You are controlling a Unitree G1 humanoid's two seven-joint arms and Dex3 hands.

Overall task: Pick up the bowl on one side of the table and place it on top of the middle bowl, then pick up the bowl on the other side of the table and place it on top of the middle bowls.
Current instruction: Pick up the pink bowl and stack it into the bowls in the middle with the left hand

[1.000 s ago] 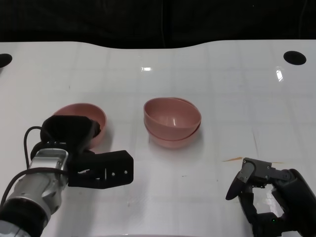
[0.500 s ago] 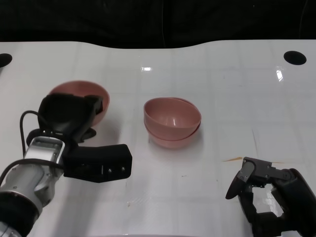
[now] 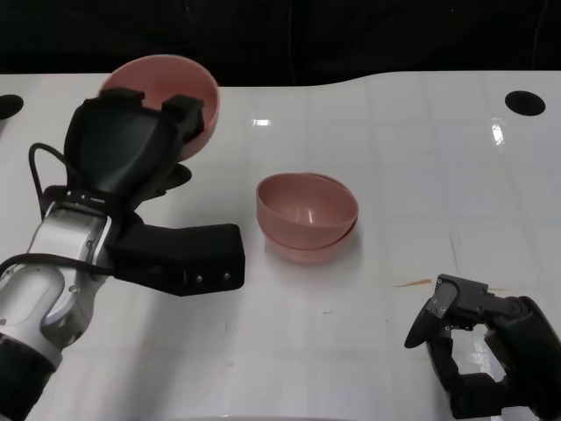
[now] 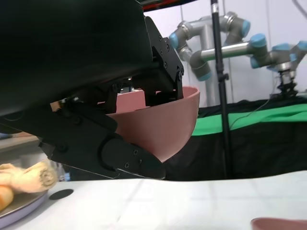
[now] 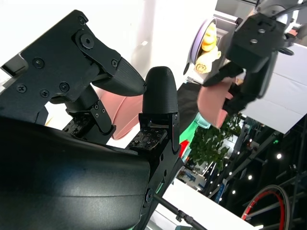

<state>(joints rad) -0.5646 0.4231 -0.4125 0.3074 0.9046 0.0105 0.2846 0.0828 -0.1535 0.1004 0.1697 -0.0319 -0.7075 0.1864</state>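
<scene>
In the head view, the left hand (image 3: 131, 149) grips a pink bowl (image 3: 166, 88) by its rim, lifted clear of the white table (image 3: 394, 158) near its far left part. Two stacked pink bowls (image 3: 307, 215) sit at the table's middle. The right hand (image 3: 478, 346) rests near the near right edge, fingers closed, holding nothing. In the left wrist view, the black fingers (image 4: 158, 72) clamp the pink bowl's (image 4: 163, 127) rim. In the right wrist view, the fingers (image 5: 160, 103) are closed, empty.
</scene>
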